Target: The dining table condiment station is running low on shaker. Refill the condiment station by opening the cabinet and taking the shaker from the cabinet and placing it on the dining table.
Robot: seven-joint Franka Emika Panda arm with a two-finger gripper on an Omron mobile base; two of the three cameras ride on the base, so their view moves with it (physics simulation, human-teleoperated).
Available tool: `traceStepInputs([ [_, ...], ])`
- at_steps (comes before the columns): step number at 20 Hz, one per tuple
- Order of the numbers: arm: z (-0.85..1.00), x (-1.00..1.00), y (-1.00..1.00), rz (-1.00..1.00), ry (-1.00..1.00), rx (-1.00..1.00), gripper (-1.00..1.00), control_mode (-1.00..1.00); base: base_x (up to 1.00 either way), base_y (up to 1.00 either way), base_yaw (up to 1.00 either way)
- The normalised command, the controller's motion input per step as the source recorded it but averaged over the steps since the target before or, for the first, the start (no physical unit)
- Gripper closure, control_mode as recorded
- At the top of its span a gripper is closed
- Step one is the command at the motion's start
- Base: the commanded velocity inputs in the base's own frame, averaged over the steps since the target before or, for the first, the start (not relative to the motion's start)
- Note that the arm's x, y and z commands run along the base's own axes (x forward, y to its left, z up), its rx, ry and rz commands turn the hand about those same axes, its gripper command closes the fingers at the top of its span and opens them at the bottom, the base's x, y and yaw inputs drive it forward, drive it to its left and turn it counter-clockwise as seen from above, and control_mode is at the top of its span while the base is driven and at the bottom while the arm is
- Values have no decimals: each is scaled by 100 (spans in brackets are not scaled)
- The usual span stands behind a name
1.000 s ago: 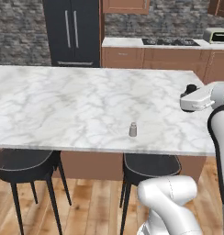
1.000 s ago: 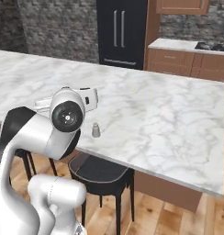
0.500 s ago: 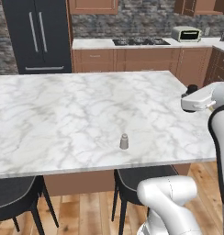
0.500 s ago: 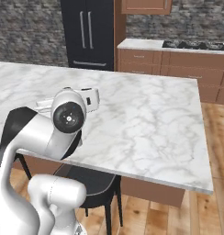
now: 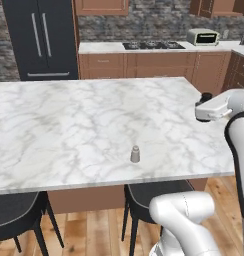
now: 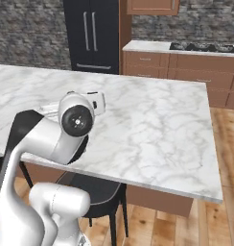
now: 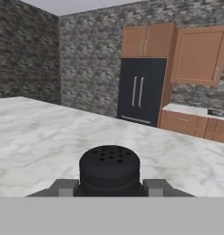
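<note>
The black shaker (image 7: 109, 167), with a perforated top, sits between my two fingertips (image 7: 63, 187) in the hand view. My gripper (image 5: 206, 107) is shut on it, holding it upright just above the right end of the dining table (image 5: 69, 125). The black cap of the shaker (image 5: 206, 96) pokes up above the hand. The table's white marble top (image 6: 152, 120) stretches ahead of the shaker (image 7: 31, 133). Reddish-brown wall cabinets (image 7: 146, 40) hang on the far stone wall, above and beside the fridge.
A pale grey shaker (image 5: 135, 154) stands near the table's front edge, left of my hand. Black stools (image 5: 159, 192) are tucked under the near side. A black fridge (image 5: 41, 40) and a brown counter with a stove (image 5: 151, 46) and a toaster oven (image 5: 202, 36) line the back wall.
The whole picture has shifted as the base drove and turned along the table. The gripper keeps the same hold on the black shaker.
</note>
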Motion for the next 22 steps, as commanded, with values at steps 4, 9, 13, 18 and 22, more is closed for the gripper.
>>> traceStepInputs([
  [4,-59,29,0,20,0,0,100,-100,0,0,0],
  [9,-82,16,0,29,-5,0,100,-100,0,0,0],
  [13,-78,23,6,29,-7,0,100,-100,0,0,0],
  [18,-44,46,6,25,-2,6,100,-100,0,0,0],
  [22,-9,40,18,20,7,8,100,-100,0,0,0],
])
